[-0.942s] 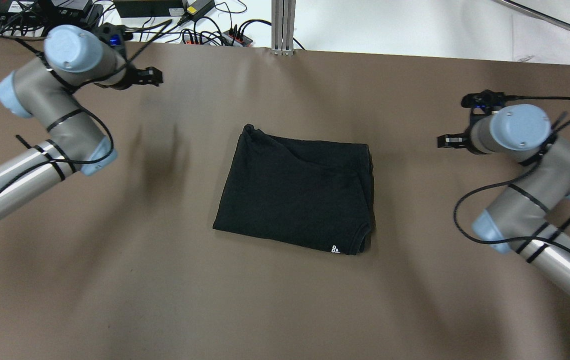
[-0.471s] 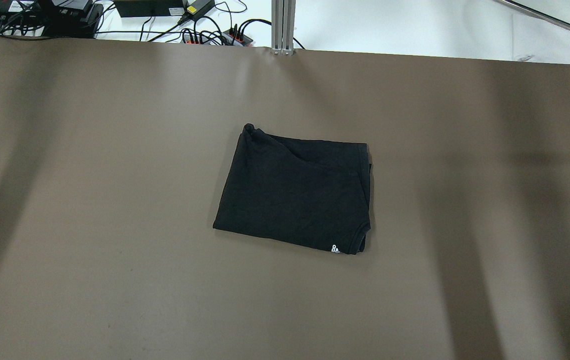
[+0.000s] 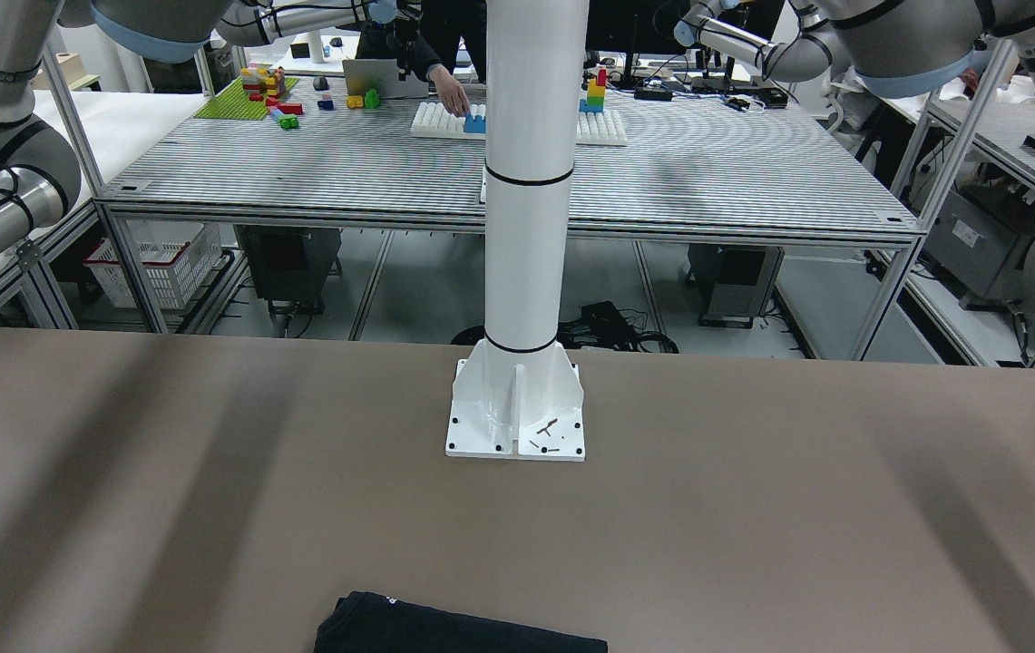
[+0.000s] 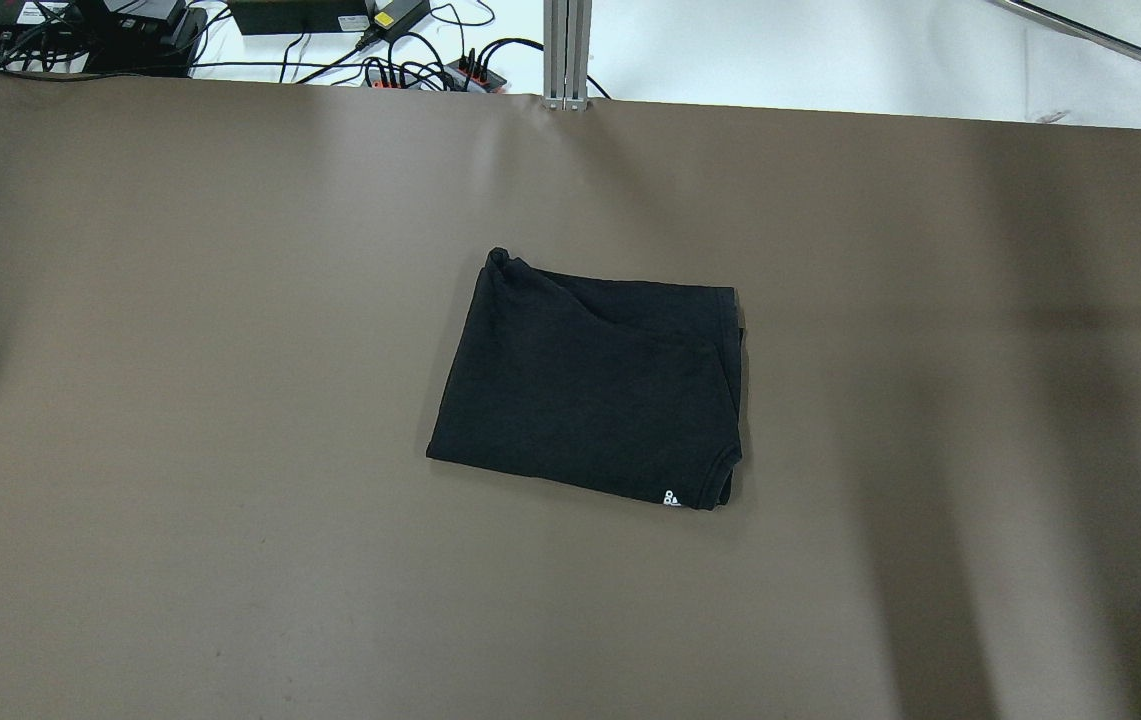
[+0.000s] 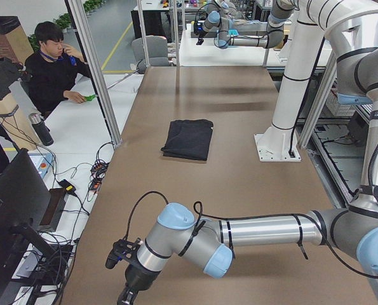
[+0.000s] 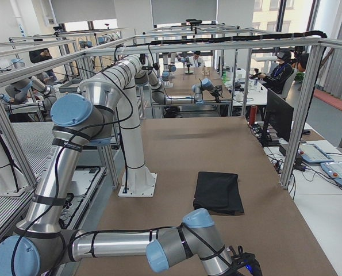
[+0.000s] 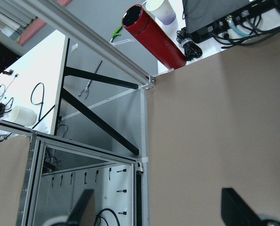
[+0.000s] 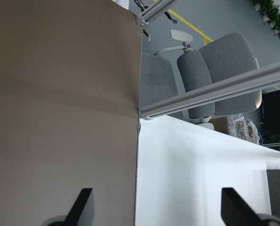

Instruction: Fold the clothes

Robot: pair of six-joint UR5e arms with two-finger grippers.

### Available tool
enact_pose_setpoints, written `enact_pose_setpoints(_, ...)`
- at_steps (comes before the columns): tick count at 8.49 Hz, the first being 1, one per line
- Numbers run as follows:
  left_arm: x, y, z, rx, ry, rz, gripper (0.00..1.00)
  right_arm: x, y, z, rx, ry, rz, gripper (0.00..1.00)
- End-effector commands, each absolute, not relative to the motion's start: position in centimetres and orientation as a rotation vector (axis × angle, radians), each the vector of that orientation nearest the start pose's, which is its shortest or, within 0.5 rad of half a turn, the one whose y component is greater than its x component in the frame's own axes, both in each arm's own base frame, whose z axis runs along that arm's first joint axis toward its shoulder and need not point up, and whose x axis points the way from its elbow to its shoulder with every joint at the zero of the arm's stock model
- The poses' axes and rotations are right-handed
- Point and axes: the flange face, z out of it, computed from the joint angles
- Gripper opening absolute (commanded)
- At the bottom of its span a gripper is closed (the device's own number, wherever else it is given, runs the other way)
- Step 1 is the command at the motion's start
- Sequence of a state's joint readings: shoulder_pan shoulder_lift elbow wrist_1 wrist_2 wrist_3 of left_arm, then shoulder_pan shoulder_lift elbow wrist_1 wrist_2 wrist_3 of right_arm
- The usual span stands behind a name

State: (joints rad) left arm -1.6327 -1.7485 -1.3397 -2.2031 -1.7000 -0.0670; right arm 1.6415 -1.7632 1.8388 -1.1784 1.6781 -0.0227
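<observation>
The clothes are one black garment, folded into a rough rectangle, lying flat at the middle of the brown table. A small white logo shows at its near right corner. The clothes also show in both side views, and their edge sits at the bottom of the front view. Neither arm appears overhead. My left gripper hangs open and empty over the table's left end, far from the clothes. Over the right end my right gripper is open and empty too.
A white pillar on a base plate stands at the robot's side of the table. Cables and power strips lie past the far edge beside an aluminium post. A red bottle stands off the left end, where a person sits.
Both arms were over the table's sides in the overhead view 0.9 s ago and have since pulled out of that view. The clothes have not moved.
</observation>
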Motion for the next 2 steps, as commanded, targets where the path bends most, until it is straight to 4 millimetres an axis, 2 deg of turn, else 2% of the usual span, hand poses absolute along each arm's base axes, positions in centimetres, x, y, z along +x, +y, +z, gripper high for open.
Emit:
enact_pose_setpoints(1, -15.62, -58.15, 62.82, 0.604, 0.127, -0.049, 0.94, 15.96, -43.08, 59.32, 0.466, -0.079, 0.034, 0.95)
enact_pose_setpoints(2, -15.49, -58.13, 63.02, 0.609, 0.117, -0.030, 0.94, 15.97, -43.08, 59.32, 0.466, -0.079, 0.034, 0.95)
